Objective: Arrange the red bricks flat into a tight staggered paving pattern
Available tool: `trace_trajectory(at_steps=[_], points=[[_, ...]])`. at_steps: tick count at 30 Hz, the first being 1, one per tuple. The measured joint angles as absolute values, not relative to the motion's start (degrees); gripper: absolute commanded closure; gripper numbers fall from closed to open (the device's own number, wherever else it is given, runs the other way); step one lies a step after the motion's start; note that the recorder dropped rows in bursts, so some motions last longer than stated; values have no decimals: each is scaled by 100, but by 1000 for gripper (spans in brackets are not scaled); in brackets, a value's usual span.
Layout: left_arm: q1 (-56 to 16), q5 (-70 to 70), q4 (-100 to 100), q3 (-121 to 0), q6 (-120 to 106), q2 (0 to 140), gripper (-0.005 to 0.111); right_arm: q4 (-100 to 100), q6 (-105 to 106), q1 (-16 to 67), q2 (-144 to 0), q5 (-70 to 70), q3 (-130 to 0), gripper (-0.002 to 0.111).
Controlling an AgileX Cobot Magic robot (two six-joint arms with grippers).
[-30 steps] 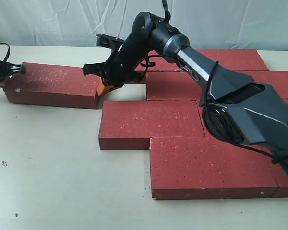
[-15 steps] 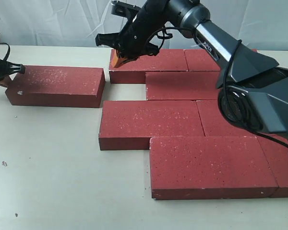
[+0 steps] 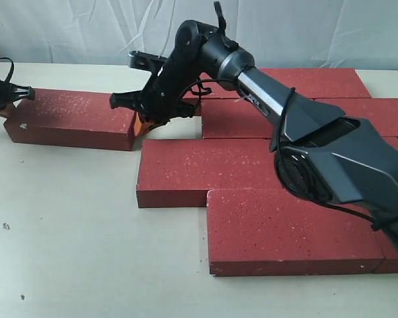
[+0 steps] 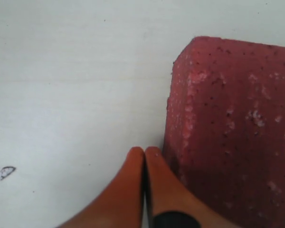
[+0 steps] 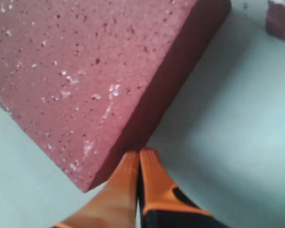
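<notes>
The red bricks (image 3: 205,165) lie flat on a pale table (image 3: 66,252). They are dark red, rough and white-flecked, and most are packed in staggered rows at the right. There the black right arm (image 3: 331,159) crosses them and hides part, and the frame edge cuts some off. One loose brick (image 3: 69,116) sits apart at the left, with a white chip (image 3: 26,124) on its near face. The right gripper (image 5: 138,159), jaws pressed together, touches the loose brick's right end. The left gripper (image 4: 144,154), jaws also together, touches its left end. A small dark speck (image 3: 5,226) marks the table.
</notes>
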State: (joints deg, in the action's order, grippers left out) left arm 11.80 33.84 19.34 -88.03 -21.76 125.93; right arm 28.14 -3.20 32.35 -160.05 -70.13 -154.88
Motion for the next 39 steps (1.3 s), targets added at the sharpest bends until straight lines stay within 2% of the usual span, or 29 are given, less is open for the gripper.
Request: trace_trajectory(at_steps=[39], points=[[1177,3723,2260,-8803,-2203,12593,107,2031,-857,3240,-15744,-7038,-15488,109]])
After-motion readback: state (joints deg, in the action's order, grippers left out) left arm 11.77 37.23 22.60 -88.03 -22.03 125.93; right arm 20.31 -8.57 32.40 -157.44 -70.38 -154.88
